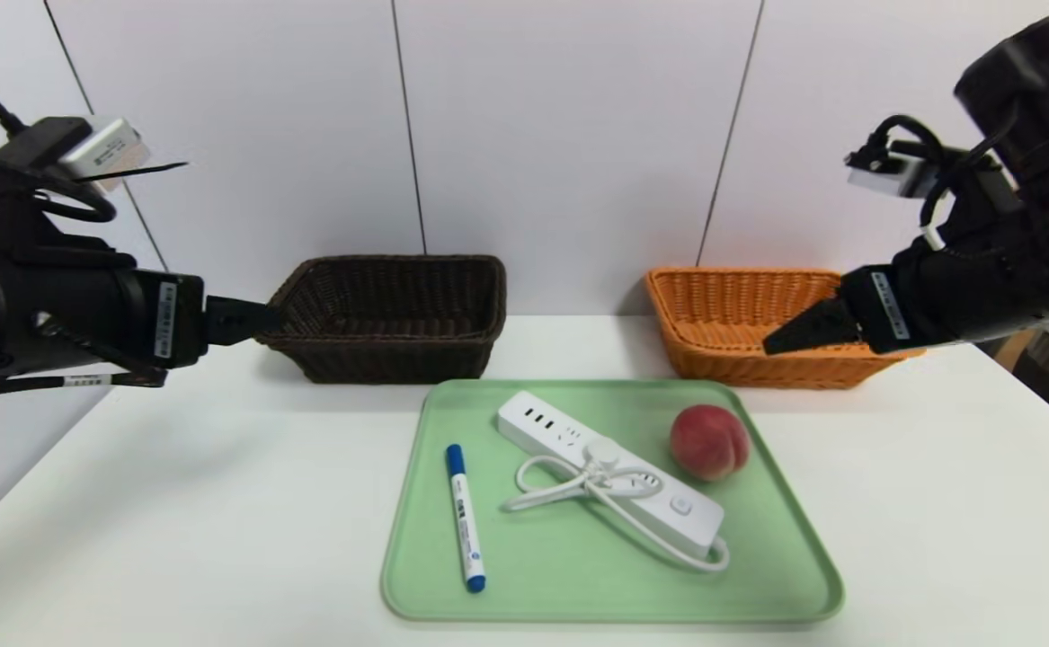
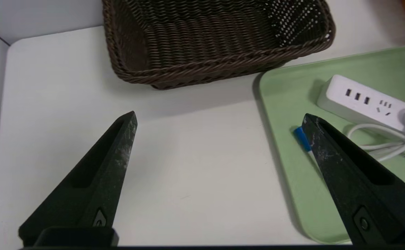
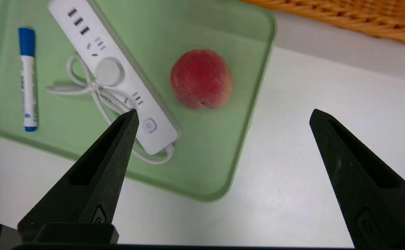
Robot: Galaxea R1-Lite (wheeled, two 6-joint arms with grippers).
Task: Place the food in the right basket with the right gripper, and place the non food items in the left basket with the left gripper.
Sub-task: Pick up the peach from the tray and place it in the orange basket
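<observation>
Head view: peach (image 1: 709,442), marker (image 1: 466,518), power strip (image 1: 609,472) on tray (image 1: 614,589), lower centre; cord hides some sockets. Left gripper (image 1: 259,321), centre-left, and right gripper (image 1: 794,334), centre-right: fingers spread, empty. Right wrist view: orange basket (image 3: 344,17) cut off, upper right.

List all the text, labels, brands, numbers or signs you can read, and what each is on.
No words or numbers are readable.
Power strip: a power symbol on its button.
Marker: print and a small blue logo, too blurred.
Left gripper and right gripper: label stickers behind them, too small.
</observation>
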